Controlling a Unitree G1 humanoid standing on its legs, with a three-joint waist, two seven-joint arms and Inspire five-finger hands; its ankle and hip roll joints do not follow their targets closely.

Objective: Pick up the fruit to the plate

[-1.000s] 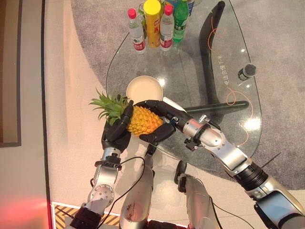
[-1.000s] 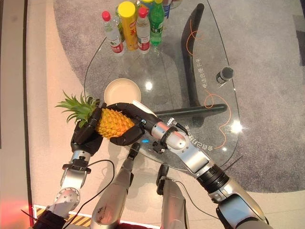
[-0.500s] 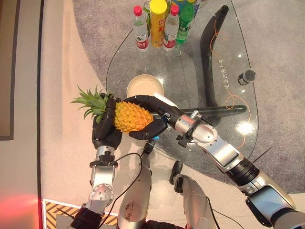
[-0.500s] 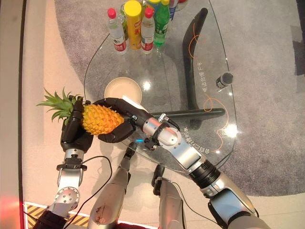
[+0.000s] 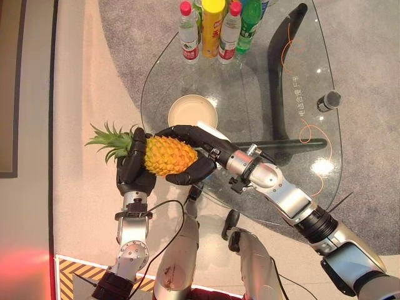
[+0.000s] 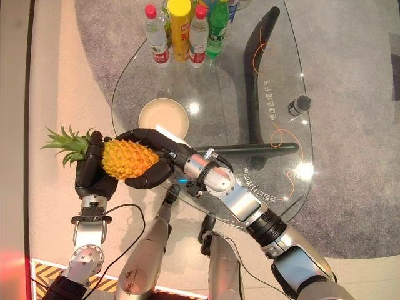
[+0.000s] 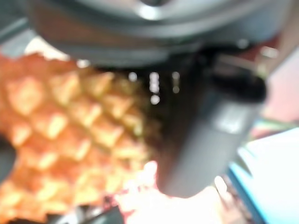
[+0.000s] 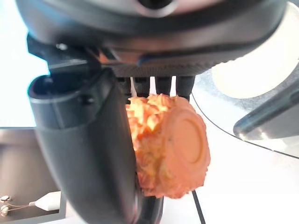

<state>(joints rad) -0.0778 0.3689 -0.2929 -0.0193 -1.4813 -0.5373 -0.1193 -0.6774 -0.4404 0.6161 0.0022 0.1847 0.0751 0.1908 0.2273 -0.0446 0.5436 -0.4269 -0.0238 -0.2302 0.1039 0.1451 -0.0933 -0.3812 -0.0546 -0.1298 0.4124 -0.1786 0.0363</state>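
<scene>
A pineapple (image 5: 167,155) is held in the air between two hands, just off the near-left edge of the glass table (image 5: 250,100) and near the plate (image 5: 192,112), which lies empty on the glass beyond it. The fingers of the left hand (image 5: 132,170) are curled round the crown end; those of the right hand (image 5: 187,153) are clamped round the body, with the flat base seen past the thumb in the right wrist view.

Risks, as judged: the fruit is carried over open floor, so a slackening of either hold could let it drop outside the table. If the two hands are moved unevenly, the fruit may be twisted out of the grasp. The plate looks small beside the fruit, so a lengthwise placement could leave it overhanging or rolling off. The bottles (image 5: 215,25) at the far edge, well apart from the plate, are unlikely to be disturbed.

The pineapple is shown with an orange-yellow, diamond-patterned skin and a spiky green crown (image 5: 112,140), lying roughly level.
</scene>
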